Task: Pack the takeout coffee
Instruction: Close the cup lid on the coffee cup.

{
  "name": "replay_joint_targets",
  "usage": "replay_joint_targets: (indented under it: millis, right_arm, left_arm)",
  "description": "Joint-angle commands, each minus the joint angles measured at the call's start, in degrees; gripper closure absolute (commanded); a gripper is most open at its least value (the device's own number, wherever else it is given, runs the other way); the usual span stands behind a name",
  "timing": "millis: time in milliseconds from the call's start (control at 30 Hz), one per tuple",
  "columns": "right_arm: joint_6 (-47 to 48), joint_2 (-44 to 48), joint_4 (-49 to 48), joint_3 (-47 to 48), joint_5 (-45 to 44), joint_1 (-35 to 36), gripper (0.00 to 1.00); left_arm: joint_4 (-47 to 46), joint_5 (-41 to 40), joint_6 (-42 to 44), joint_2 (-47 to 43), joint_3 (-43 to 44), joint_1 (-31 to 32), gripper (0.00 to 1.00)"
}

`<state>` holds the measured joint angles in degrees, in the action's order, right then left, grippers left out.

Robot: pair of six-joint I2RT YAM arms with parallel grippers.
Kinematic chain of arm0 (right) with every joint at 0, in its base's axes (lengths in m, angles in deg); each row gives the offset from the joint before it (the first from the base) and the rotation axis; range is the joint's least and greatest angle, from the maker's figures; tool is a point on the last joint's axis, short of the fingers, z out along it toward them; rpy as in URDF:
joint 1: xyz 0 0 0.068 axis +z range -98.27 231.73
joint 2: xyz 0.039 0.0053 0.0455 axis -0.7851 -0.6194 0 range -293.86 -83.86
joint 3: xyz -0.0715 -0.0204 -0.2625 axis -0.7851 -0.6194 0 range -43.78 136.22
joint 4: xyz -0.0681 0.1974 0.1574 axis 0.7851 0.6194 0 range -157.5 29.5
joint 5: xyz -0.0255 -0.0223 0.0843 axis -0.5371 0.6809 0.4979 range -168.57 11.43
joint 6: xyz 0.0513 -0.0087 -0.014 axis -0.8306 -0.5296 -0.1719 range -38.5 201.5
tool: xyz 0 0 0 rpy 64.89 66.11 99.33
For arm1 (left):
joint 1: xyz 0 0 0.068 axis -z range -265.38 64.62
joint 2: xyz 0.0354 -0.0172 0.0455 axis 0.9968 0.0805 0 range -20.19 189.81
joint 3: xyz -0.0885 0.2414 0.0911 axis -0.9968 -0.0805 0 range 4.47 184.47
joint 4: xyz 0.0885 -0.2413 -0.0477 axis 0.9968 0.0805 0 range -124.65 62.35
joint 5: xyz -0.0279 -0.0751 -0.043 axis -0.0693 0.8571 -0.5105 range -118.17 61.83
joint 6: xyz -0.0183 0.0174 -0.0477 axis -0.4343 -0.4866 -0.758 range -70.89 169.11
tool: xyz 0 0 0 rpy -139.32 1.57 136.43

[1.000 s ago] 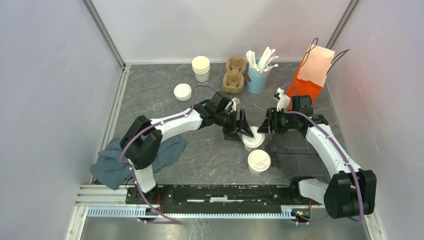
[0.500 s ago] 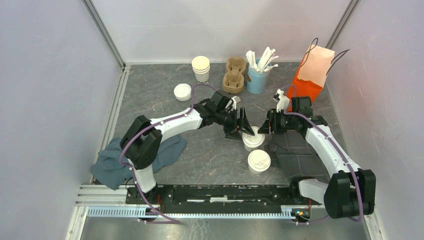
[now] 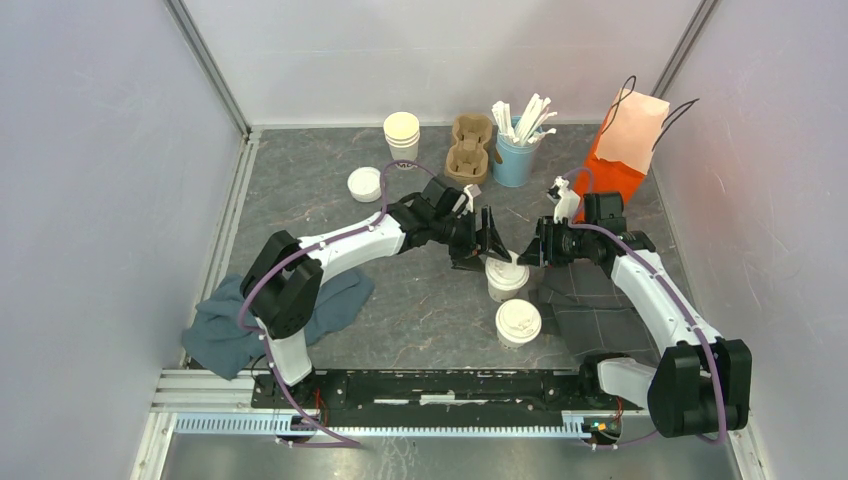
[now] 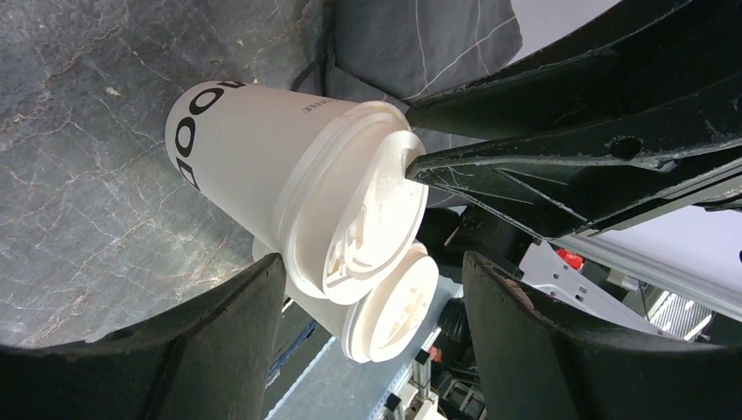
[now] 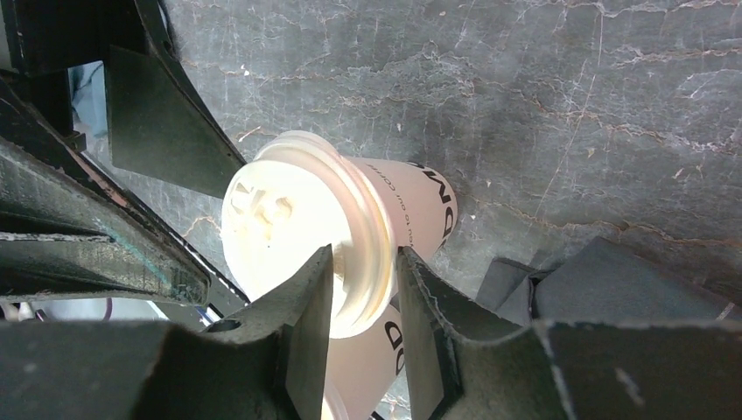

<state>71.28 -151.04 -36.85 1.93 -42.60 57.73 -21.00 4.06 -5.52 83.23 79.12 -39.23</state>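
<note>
White-lidded cup (image 5: pixel 293 229) pinched inside right tool (image 5: pixel 364 262).

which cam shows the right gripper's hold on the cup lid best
Right wrist: close up, the right gripper has its fingers on either side of the rim of the lid. Left wrist shows the lid face-on with one right fingertip at its edge. Top external shows it only as a small white disc.

The left arm (image 3: pixel 345 243) stretches across toward the right arm (image 3: pixel 655 295), and the left gripper (image 3: pixel 490 247) is spread wide, fingers well apart. The right arm bends inward, with the right gripper (image 5: pixel 365 267) pinching the rim of a lidded cup (image 5: pixel 289 227) between narrow-set fingers.
</note>
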Motion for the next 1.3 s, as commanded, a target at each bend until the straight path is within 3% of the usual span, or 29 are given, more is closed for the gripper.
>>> replay_joint_targets:
  millis: [0, 300, 533, 767, 933, 1267]
  right_arm:
    - [0.5, 0.6, -1.2, -0.7, -0.7, 0.1, 0.64]
    - [0.3, 1.3, -0.5, -0.2, -0.9, 0.1, 0.67]
    - [0.1, 2.4, 1.2, 1.7, -1.0, 0.1, 0.55]
    - [-0.2, 2.6, 2.1, 3.1, -0.5, 0.2, 0.44]
    - [-0.9, 2.9, 1.7, 1.8, 0.5, 0.2, 0.35]
    - [-5.5, 3.9, -2.8, -1.7, 5.1, 0.1, 0.33]
  left_arm:
    - [-1.0, -1.3, -1.0, 0.4, 2.9, 0.2, 0.2]
    - [2.1, -1.5, 1.3, -0.3, 2.8, 0.2, 0.18]
    - [5.9, -3.4, 4.0, -1.5, 2.2, 0.2, 0.24]
    - [6.9, -4.6, 5.1, -2.6, 2.4, -0.1, 0.2]
    - [6.7, -4.2, 5.0, -2.5, 2.3, -0.1, 0.3]
    - [4.6, -1.8, 3.6, -1.2, 3.4, 0.4, 0.39]
